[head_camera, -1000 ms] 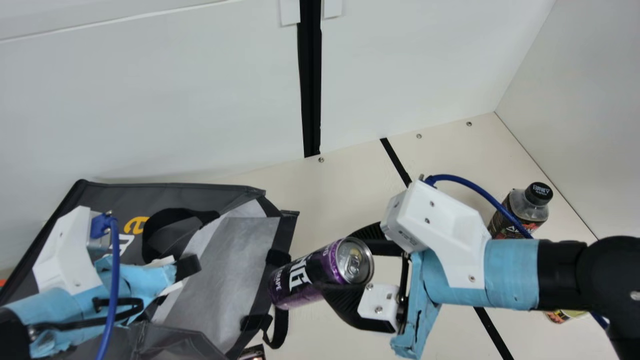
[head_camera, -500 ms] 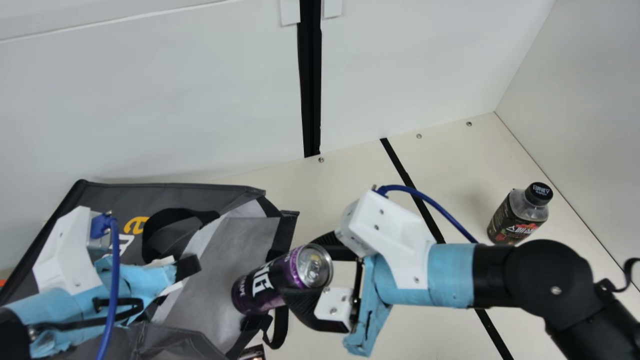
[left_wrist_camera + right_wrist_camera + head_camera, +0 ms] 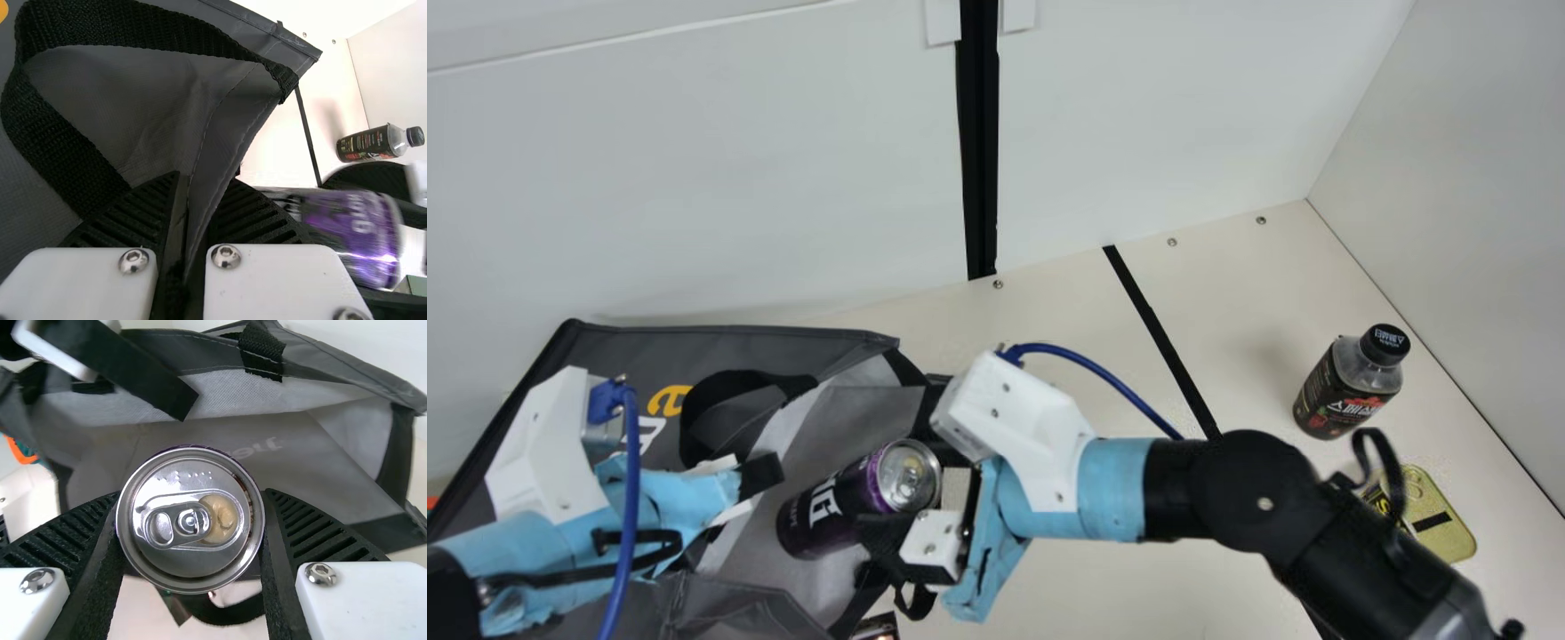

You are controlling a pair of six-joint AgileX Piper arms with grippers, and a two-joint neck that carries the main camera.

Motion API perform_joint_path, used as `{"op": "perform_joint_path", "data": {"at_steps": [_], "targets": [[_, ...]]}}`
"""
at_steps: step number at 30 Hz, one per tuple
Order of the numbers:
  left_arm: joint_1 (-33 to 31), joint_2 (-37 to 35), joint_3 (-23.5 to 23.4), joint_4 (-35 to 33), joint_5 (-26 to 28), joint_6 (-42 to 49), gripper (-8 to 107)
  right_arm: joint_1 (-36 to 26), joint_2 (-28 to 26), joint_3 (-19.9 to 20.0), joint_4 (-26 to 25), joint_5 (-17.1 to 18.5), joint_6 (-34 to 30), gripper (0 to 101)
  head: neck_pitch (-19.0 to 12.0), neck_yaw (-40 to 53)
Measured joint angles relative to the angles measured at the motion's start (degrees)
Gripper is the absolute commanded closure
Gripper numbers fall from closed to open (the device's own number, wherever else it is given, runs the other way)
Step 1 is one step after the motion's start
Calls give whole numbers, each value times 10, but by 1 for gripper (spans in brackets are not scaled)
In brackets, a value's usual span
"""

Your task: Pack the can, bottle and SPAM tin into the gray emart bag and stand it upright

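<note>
While left gripper [image 3: 765, 473] pinches the gray bag [image 3: 738, 345] | right gripper [image 3: 887, 480] clasps 1 can [image 3: 827, 514] at its mouth

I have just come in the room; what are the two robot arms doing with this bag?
They seem to be packing it. The left pincer grips an edge of the gray bag, perhaps to keep it open. The right pincer holds the purple can at the bag's open mouth, and has not released it. The bottle and the SPAM tin are not packed yet; both are on the cream table, off to the right in the main view.
</note>
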Motion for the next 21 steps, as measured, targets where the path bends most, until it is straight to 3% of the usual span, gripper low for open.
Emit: {"op": "perform_joint_path", "data": {"at_steps": [10,20,21], "targets": [[0,0,0,0,0,0,107,53,69,-7,48,-70,-40,101,0,1],[0,0,0,0,0,0,107,86,132,-21,86,-113,-76,101,0,1],[0,0,0,0,0,0,107,89,138,-23,89,-116,-79,98,0,0]]}}
